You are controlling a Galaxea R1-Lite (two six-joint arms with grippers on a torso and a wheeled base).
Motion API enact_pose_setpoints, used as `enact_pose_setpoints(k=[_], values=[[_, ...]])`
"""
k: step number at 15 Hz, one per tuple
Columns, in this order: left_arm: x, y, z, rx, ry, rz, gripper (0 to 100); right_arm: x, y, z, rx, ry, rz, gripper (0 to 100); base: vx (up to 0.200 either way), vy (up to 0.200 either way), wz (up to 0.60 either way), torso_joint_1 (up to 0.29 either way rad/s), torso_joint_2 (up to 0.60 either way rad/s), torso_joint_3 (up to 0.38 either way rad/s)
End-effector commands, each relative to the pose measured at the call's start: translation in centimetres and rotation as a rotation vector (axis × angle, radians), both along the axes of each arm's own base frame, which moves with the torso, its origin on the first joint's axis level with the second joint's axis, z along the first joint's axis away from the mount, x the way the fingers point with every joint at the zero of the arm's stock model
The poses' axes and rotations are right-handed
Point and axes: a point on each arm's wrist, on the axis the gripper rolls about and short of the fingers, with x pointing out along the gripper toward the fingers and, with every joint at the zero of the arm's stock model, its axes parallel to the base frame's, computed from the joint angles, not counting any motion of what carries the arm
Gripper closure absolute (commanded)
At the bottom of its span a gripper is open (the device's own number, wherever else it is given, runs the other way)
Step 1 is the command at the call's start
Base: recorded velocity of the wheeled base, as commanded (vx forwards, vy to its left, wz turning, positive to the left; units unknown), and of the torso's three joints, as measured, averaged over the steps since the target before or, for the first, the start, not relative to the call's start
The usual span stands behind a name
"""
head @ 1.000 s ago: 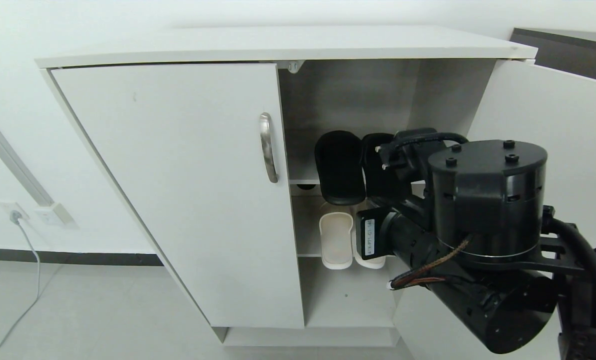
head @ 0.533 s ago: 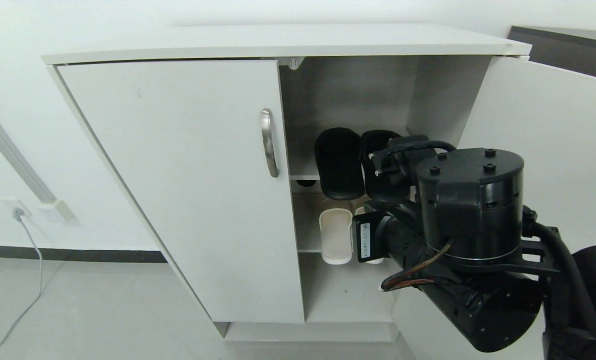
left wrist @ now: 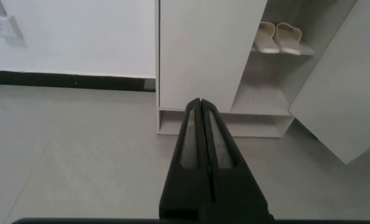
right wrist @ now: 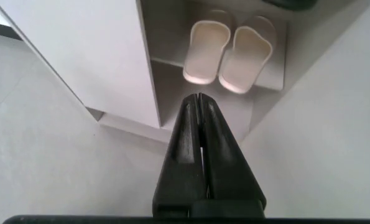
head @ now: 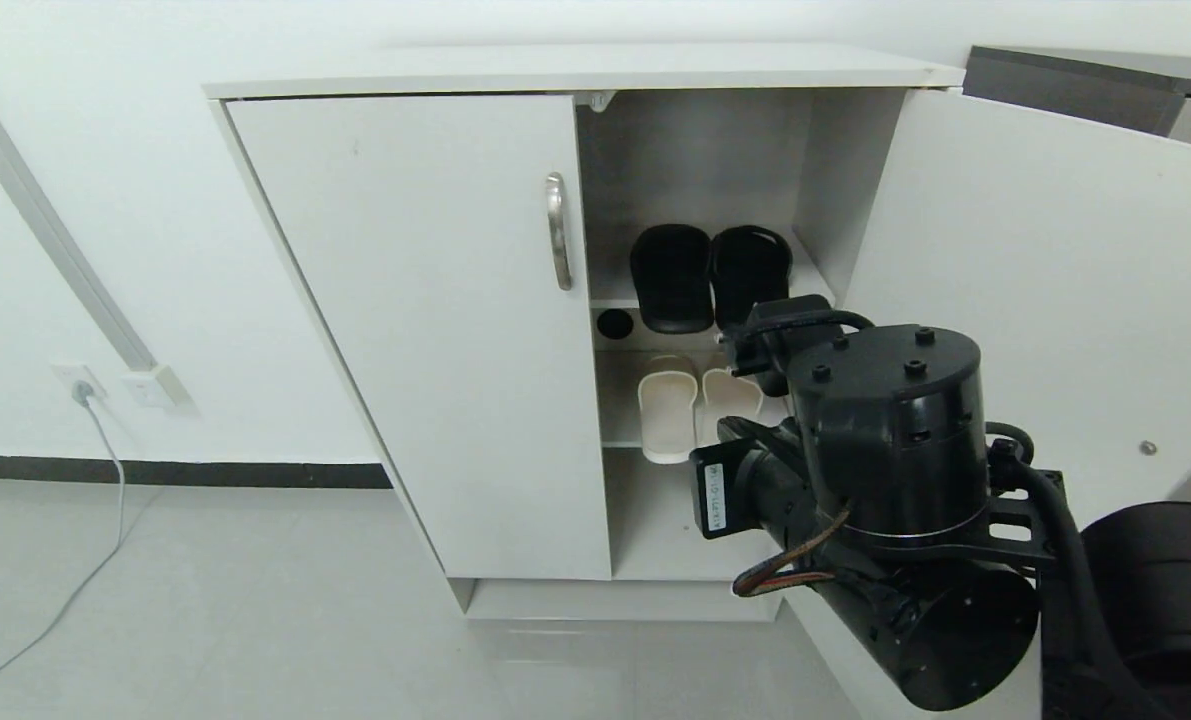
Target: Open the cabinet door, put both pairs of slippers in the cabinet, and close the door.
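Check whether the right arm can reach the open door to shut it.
Probably yes. The open door stands swung out close beside the right gripper, with nothing between them; its fingers are shut, so a push looks likelier than a grasp.

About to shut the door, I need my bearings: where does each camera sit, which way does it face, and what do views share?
Head view: on the head, looking forward and down at the cabinet, its open door and black slippers; the right arm shows.
Left wrist view: on the left wrist, facing the floor and cabinet's base; shut left hand shows.
Right wrist view: on the right wrist, looking down at the white slippers; shut right hand shows.
Shared: all three show the white slippers.
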Motion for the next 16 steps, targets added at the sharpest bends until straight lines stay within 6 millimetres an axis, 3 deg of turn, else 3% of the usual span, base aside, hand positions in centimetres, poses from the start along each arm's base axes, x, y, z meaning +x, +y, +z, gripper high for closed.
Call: enact_pose_setpoints(k=[1,5,11,16], values=[[0.0,0.0,0.0,0.000,0.002,0.000,100,0.3,0.3,-0.7,-0.017,0.012,-0.002,100,-0.200,0.000,0.00,0.007,-0.01,0.007],[0.0,0.0,0.0,0.000,0.000,0.000,100,0.5,0.5,-2.2,-0.055,0.038,0.001,100,-0.200,0.000,0.00,0.002,0.00,0.001],[0.0,0.0,0.0,0.000,0.000,0.000,100,1.7,0.2,-4.5,-0.074,0.064,0.068,100,0.000,0.000,0.00,0.000,0.00,0.000],[0.0,0.0,0.0,0.000,0.000,0.000,100,3.1,1.6,-7.4,-0.094,0.092,0.084,100,0.000,0.000,0.00,0.000,0.00,0.000]])
